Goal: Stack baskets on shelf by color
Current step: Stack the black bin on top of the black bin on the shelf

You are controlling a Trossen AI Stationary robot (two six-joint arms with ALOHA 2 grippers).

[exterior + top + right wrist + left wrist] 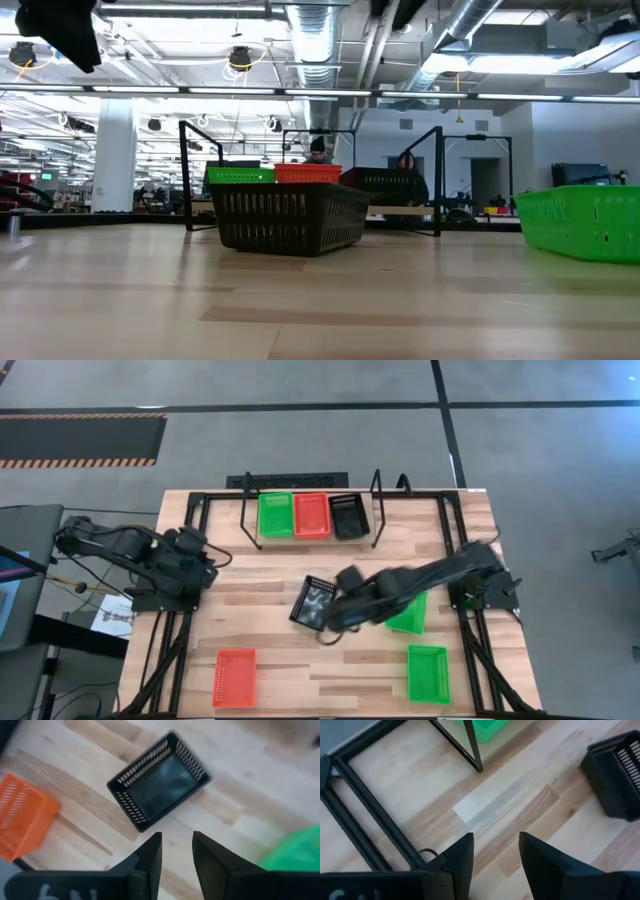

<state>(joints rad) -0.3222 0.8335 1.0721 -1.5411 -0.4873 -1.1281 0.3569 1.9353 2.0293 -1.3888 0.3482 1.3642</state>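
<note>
The right gripper (330, 622) hovers over the middle of the light wooden counter (260, 615), just beside the near edge of a loose black slatted plastic basket (314, 601) that lies skewed to the counter's planks. In the right wrist view its jaws stand a narrow gap apart with nothing between them, and the basket (159, 782) sits just beyond their tips.

On the low black wire shelf (311, 538) at the far side of the counter, a green basket (276, 515), a red-orange basket (311, 515) and a second black basket (349, 516) sit side by side. The loose black one belongs, by colour, on that last one.

The main risk is the grasp. The jaws look barely wider than a basket wall, and the basket is turned at an angle, so coming down without lining up could set a finger on the rim and push or tip the light tray instead of straddling its wall. A grip on thin slats may also let it swing or slip in transit.

A green basket (410, 615) lies partly under the right arm and could be swept aside as the arm moves; another green one (428, 673) and a red-orange one (234, 678) wait near the front edge.

The left gripper (495, 855) moves high above the counter's left side, jaws apart and empty.
</note>
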